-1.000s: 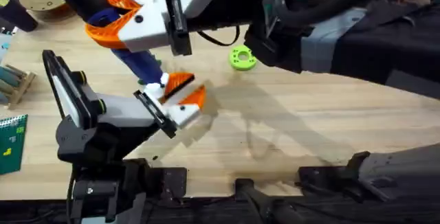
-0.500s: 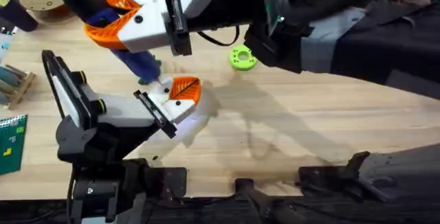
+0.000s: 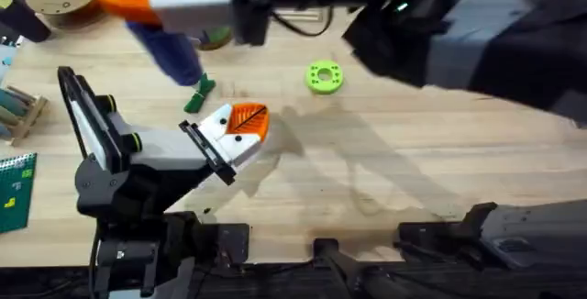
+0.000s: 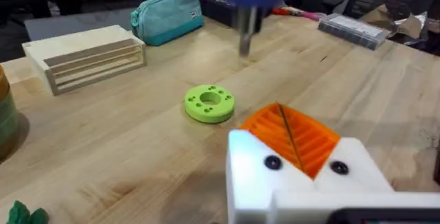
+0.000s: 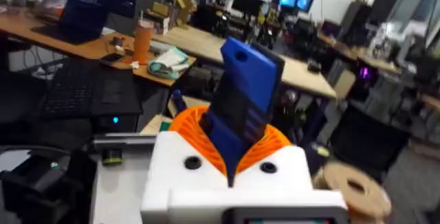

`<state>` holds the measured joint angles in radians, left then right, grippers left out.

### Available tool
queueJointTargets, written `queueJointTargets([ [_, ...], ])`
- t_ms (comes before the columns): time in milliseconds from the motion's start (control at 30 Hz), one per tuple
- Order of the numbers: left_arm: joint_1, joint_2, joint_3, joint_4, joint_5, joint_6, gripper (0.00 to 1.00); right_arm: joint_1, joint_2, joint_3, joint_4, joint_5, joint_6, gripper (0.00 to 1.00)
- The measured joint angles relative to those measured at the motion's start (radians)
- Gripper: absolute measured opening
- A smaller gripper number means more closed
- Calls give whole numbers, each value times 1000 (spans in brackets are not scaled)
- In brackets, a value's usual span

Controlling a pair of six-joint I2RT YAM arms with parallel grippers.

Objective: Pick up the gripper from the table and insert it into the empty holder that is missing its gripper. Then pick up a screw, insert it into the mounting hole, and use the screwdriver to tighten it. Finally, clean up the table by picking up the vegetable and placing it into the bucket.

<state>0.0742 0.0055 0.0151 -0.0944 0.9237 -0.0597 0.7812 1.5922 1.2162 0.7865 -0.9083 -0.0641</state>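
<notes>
1. No bucket contents could be assessed.
2. One screwdriver point(image 5: 244, 93) was found clamped between the right gripper's point(image 5: 234, 159) orange pads, raised above the table's far left point(image 3: 165, 38).
3. The left gripper point(image 3: 240, 129) was seen low over the table point(image 3: 385, 152), pads pressed together, nothing held.
4. One vegetable point(image 3: 199, 94) lay just beyond it.
5. One lime-green ring point(image 3: 324, 77) lay apart.
</notes>
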Motion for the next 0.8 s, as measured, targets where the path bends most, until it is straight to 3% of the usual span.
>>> queueJointTargets([
  [200,0,0,0,0,0,0,5,-141,-53,11,-215,-30,-8,6],
  [400,0,0,0,0,0,1,5,-324,-56,14,-462,-25,-140,6],
  [533,0,0,0,0,0,2,5,-481,-56,17,-720,30,-363,6],
  [800,0,0,0,0,0,3,5,-572,-53,20,-973,277,-771,6],
])
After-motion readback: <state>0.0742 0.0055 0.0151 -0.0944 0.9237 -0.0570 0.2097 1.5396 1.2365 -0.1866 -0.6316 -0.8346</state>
